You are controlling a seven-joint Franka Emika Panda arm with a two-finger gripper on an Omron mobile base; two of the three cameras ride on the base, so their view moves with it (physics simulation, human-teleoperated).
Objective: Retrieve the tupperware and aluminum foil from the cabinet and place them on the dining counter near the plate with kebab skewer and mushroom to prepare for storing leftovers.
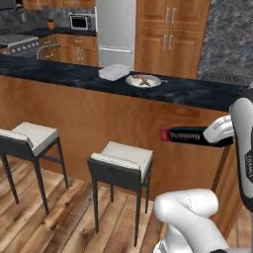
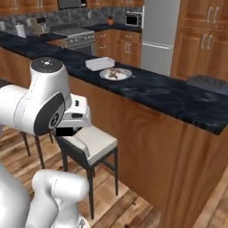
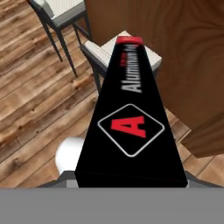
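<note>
The aluminum foil is a long black box with a red end. My gripper is shut on its right end and holds it level in the air, in front of the counter's wooden side and below the countertop. In the hand view the aluminum foil box stretches away from the hand and hides the fingertips. The white tupperware rests on the dark dining counter, just left of the plate with the kebab skewer and mushroom. From the right, the tupperware and plate sit side by side.
Two white-cushioned stools stand before the counter, one below and to the left of the foil box. Behind the counter are the fridge, wooden cabinets, a stove and a microwave. The floor is wood.
</note>
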